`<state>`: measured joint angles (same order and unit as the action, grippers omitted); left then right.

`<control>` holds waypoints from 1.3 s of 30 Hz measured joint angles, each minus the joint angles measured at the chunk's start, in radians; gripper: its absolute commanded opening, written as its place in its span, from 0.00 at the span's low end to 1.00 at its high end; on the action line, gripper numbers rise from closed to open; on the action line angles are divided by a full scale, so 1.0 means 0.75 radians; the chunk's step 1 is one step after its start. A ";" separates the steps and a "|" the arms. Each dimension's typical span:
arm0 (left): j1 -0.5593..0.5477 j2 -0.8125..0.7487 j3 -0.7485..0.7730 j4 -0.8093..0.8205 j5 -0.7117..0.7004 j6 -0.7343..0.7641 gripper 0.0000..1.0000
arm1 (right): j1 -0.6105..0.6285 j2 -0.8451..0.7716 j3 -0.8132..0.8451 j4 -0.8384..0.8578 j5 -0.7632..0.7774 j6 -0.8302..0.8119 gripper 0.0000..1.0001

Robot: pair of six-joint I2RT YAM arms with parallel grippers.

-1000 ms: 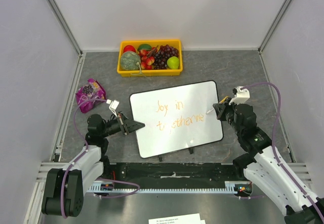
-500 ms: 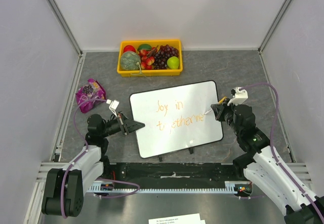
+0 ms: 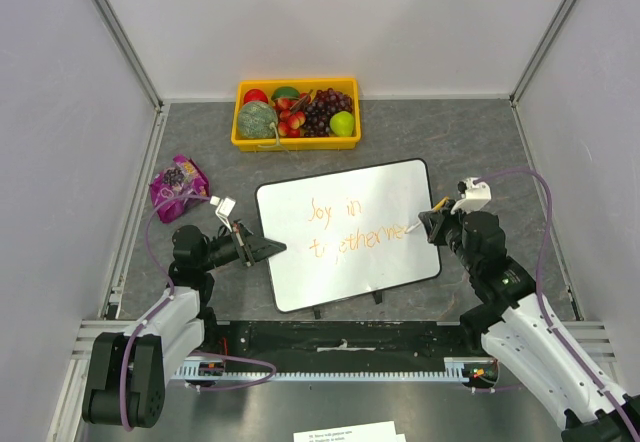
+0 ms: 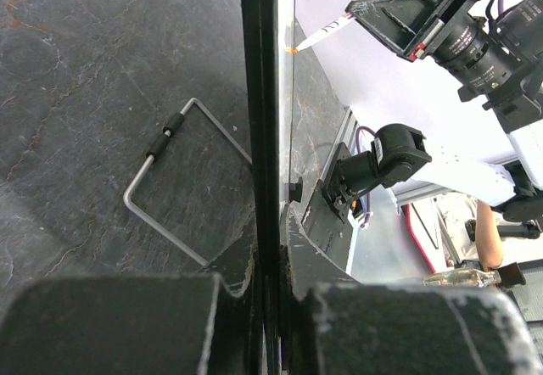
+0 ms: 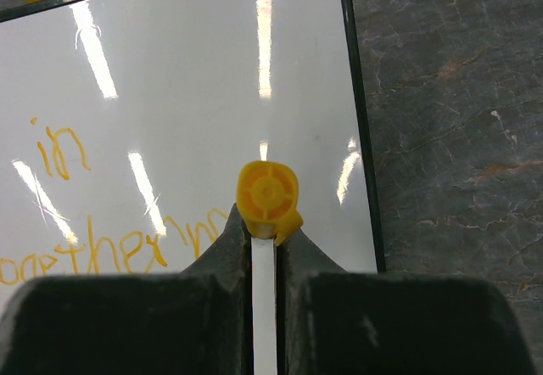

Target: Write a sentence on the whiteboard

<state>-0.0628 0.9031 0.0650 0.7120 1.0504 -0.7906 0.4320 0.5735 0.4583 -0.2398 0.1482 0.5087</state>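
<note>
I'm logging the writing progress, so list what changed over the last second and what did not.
The right hand, shut on the yellow-capped white marker, drew back slightly toward its own base, tip by the end of the orange handwritten lettering; any new stroke is too small to tell. The left hand stayed clamped on the left edge of the large glossy white black-framed whiteboard, which did not move.

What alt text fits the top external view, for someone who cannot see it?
From above, the right gripper holds a marker tip-down on a whiteboard, at the end of an orange sentence beginning "Joy in". The left gripper clamps the board's left edge; a yellow fruit tray sits behind.
</note>
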 measured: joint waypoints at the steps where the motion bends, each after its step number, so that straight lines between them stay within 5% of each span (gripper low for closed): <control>1: -0.001 0.000 0.000 0.000 0.000 0.001 0.02 | 0.000 -0.002 0.000 -0.005 0.002 0.001 0.00; 39: -0.001 0.000 0.000 0.001 0.001 0.001 0.02 | 0.000 -0.038 0.027 -0.015 -0.080 0.045 0.00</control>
<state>-0.0631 0.9031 0.0650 0.7124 1.0512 -0.7898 0.4320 0.5453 0.4786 -0.2512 0.0879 0.5426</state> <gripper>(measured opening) 0.083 0.080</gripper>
